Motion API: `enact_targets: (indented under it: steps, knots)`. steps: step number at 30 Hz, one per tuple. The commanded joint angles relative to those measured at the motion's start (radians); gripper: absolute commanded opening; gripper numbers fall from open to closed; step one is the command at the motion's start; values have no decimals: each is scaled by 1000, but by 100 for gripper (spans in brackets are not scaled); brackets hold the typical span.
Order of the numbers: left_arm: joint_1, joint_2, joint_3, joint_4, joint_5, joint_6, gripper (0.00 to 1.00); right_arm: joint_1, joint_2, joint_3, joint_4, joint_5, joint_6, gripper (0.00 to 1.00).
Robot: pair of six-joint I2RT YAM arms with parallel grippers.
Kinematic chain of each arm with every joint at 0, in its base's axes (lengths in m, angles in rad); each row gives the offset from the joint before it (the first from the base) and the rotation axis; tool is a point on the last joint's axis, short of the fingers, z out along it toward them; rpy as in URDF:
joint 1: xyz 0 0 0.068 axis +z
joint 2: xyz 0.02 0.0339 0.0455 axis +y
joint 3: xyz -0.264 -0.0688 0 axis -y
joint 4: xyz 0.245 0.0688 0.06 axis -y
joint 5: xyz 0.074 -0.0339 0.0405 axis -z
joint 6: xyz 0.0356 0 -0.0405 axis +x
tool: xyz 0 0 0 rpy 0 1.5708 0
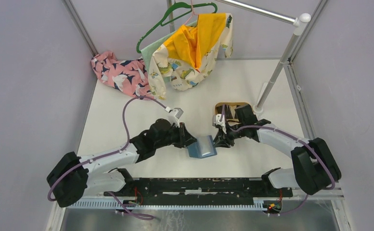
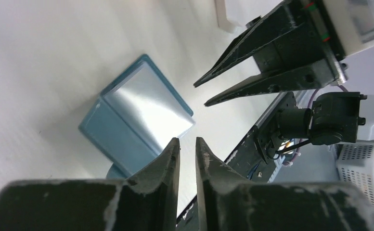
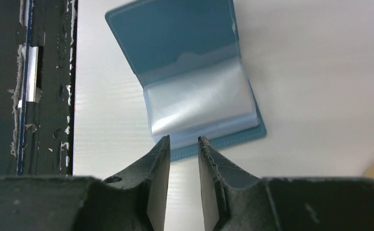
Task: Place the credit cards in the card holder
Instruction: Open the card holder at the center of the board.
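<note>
The teal card holder (image 1: 202, 147) lies open on the white table between my two grippers. Its shiny clear sleeves (image 3: 199, 98) face up, and the upper flap (image 3: 175, 36) is folded back. My left gripper (image 1: 190, 141) stands at its left edge. In the left wrist view its tips (image 2: 187, 143) are a narrow gap apart beside the card holder (image 2: 136, 113), with nothing between them. My right gripper (image 1: 217, 138) hovers at the holder's right edge, its tips (image 3: 183, 139) slightly open and empty just over the holder's near rim. I cannot make out any credit cards.
A tan wooden tray (image 1: 233, 104) sits behind the right arm, largely hidden by it. Garments (image 1: 194, 53) hang from a green hanger at the back, with a pink cloth (image 1: 120, 72) beside them. A white rail pole (image 1: 276, 72) stands at the back right. The black base rail (image 1: 199, 185) runs along the near edge.
</note>
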Motion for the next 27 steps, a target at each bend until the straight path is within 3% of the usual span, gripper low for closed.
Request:
enact_targets:
  steps: [1, 5, 9, 17, 23, 27]
  knots:
    - [-102, 69, 115, -69, -181, -3, 29, -41, -103, -146, 217, -25, 128, 36]
    - [-177, 172, 163, -157, -316, -12, 32, -55, -149, -218, 339, -7, 212, 38]
    - [-194, 279, 199, -183, -377, -22, 33, -57, -106, -211, 350, 61, 247, 38]
    - [-198, 362, 169, -193, -381, -43, 41, -59, -50, -215, 395, 81, 317, 35]
    - [-198, 379, 136, -144, -361, -62, 32, -58, -37, -197, 404, 61, 355, 26]
    - [-199, 388, 136, -140, -357, -62, 30, -64, -98, -136, 301, 85, 267, 25]
